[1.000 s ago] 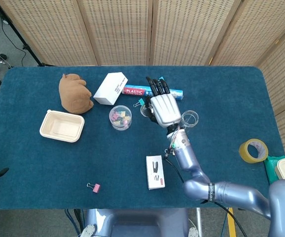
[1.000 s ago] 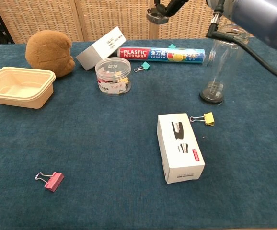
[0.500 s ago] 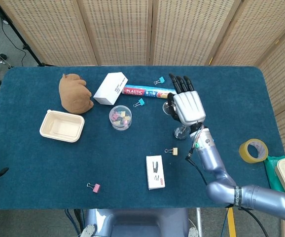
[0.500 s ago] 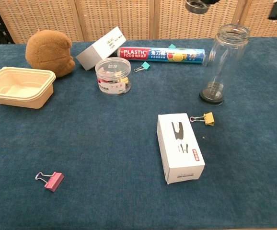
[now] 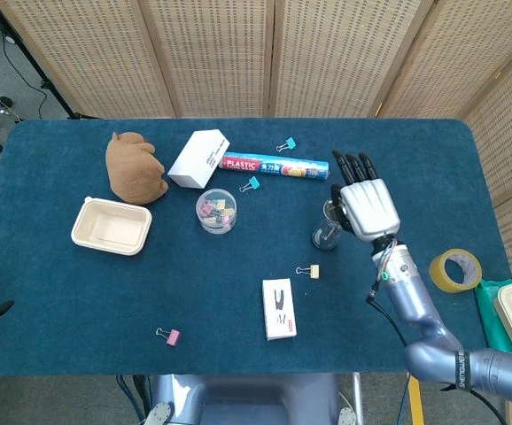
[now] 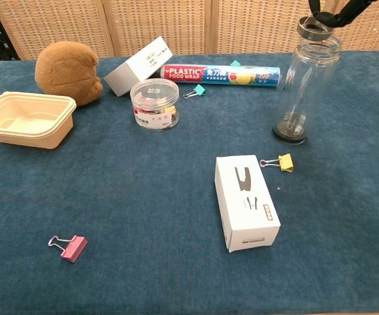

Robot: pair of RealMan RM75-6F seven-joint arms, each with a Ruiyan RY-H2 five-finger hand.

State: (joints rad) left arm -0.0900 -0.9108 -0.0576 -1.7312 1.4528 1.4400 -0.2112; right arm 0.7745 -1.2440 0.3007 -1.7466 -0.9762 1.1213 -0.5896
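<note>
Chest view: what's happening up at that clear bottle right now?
The right hand holds a small dark strainer ring right at the mouth of the upright clear bottle; whether it is seated cannot be told. The bottle stands on the blue table, near a yellow binder clip and a white stapler box. The plastic wrap box lies behind. The left hand is not visible.

Right hand [image 5: 368, 205] over clear bottle [image 5: 328, 230].
</note>
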